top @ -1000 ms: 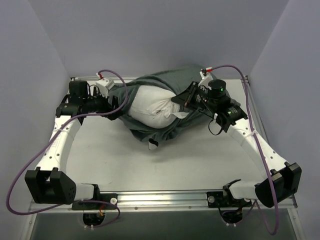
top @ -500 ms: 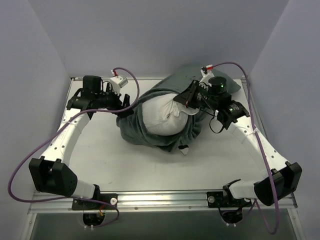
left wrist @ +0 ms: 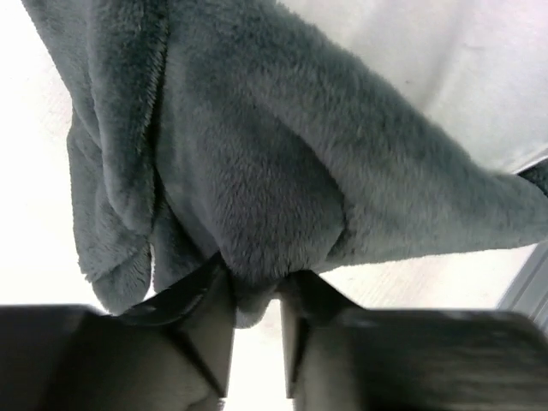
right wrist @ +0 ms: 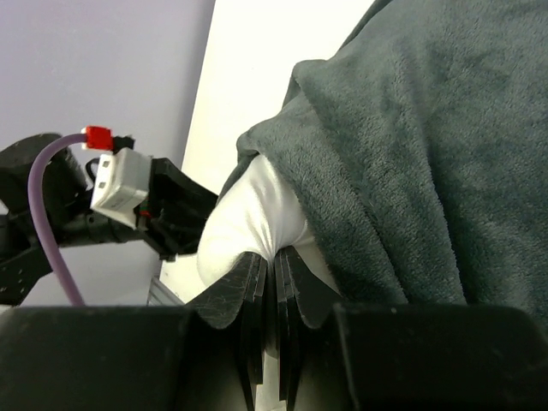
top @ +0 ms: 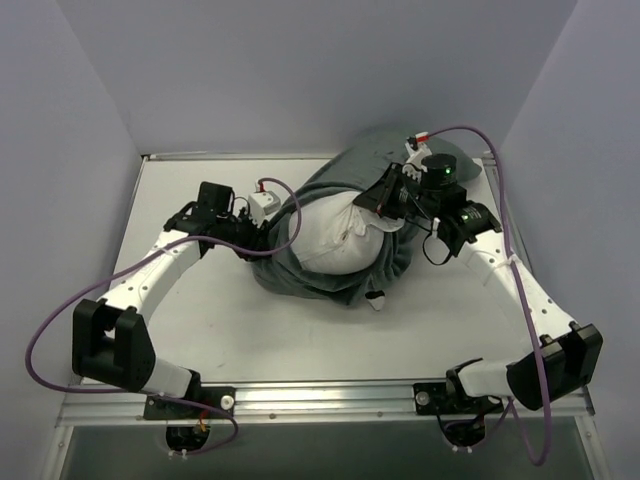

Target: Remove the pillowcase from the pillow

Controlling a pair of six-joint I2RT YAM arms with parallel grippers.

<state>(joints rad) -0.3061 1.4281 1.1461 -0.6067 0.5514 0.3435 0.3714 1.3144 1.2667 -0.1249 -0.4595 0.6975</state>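
Grey pillowcase bunched around white pillow on tabletop, left end effector clamped on pillowcase edge, right end effector pinching pillow fabric (jaws nearly touching)

The pillowcase is a thick plush cloth, dark grey, matt and fuzzy, its nap lighter or darker where it folds. The pillow is plain white cloth, smooth and matt, finely creased where it is pinched. The left gripper and the right gripper look like hard black plastic with a dull sheen. The table is smooth matt white, the rail at its near edge bare silvery metal. The cable has a smooth purple sheath.
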